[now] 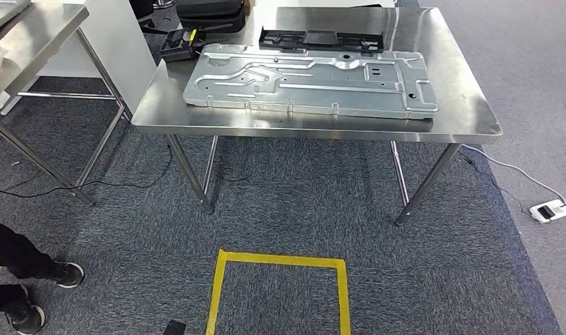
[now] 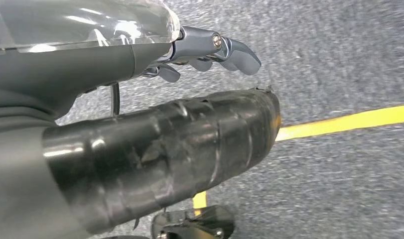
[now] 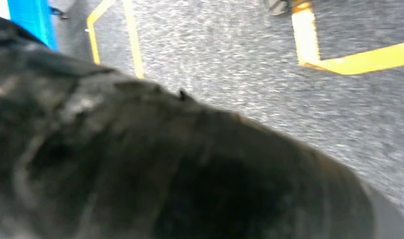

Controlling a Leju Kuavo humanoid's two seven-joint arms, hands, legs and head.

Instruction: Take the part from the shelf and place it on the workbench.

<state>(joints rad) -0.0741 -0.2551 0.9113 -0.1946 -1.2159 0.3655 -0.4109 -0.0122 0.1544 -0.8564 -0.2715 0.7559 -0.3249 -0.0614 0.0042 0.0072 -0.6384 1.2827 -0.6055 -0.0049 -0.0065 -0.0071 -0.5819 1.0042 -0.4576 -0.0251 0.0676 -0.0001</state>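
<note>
Workbench [image 1: 468, 105]: I see the stamped metal part [image 1: 311, 80] lying flat | left hand [image 2: 209, 50]: fingers curled, holding nothing | right hand [image 3: 180, 169]: blurred, can't tell.

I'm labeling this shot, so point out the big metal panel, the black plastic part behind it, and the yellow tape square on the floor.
metal panel [image 1: 308, 82], head view, middle of its stamped face.
black plastic part [image 1: 322, 38], head view, its raised center section.
yellow tape square [image 1: 280, 260], head view, its far edge strip.
</note>
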